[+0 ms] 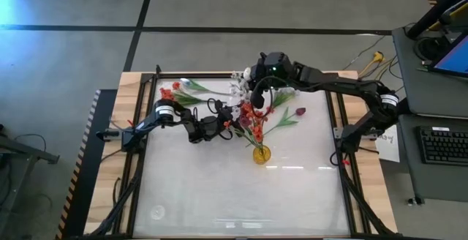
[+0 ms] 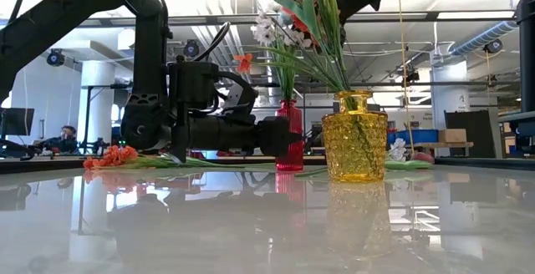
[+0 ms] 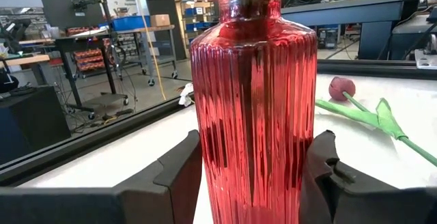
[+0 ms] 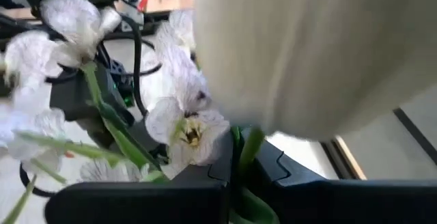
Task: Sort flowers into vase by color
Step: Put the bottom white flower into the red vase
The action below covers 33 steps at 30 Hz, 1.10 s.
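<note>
A red ribbed glass vase (image 3: 252,94) stands on the table between the fingers of my left gripper (image 3: 254,176), which is shut on it; it shows as the red vase (image 2: 288,144) in the low view, with white blossom sprays (image 2: 266,30) in it. My right gripper (image 4: 239,183) hangs above this vase, shut on a white tulip (image 4: 307,53). A yellow vase (image 1: 261,154) holds red-orange blossoms (image 1: 252,115). On the table lie a dark red tulip (image 1: 300,112), a red-orange cluster (image 1: 170,91) and a white tulip (image 1: 184,84). My left gripper clasps the red vase's ribbed body (image 3: 205,142) between its two fingers, one on each side. The fingers (image 3: 181,173) come in level from the table's left. The vase stands upright on the table. My right gripper pinches the white tulip's green stem (image 4: 244,152) just below the bloom. The bloom stands out past the fingertips, and white blossom sprays (image 4: 188,128) are close beside it. Where the rest of the stem goes is hidden.
The yellow vase (image 2: 355,136) stands right beside the red one, toward the near edge. Stems and leaves (image 1: 281,119) spread between them. A black frame (image 1: 146,79) borders the table. A keyboard (image 1: 442,145) and desk stand past the right edge.
</note>
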Each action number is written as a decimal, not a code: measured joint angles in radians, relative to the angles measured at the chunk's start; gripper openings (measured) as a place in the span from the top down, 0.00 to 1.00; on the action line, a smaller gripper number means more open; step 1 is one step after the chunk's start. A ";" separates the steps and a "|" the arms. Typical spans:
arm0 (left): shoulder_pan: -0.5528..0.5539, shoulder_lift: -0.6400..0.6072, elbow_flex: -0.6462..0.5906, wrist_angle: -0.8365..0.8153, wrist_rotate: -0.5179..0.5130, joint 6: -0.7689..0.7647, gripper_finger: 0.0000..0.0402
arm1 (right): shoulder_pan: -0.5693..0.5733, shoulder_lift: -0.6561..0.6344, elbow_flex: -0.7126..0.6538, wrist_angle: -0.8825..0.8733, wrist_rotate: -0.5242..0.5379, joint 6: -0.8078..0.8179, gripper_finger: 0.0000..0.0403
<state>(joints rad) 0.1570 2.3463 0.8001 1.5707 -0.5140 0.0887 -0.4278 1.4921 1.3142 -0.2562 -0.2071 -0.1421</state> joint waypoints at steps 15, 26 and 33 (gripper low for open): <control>0.000 0.000 0.000 -0.001 0.000 -0.001 0.59 | 0.000 0.004 -0.014 0.008 0.033 -0.005 0.97; -0.009 0.000 -0.012 -0.001 0.000 -0.023 0.57 | 0.000 0.002 -0.014 -0.001 0.024 0.038 0.73; -0.019 0.002 -0.014 -0.020 -0.019 -0.022 0.42 | 0.000 0.000 -0.014 -0.003 0.024 0.069 0.56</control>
<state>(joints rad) 0.1381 2.3482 0.7864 1.5508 -0.5334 0.0666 -0.4278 1.4926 1.3006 -0.2590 -0.1833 -0.0730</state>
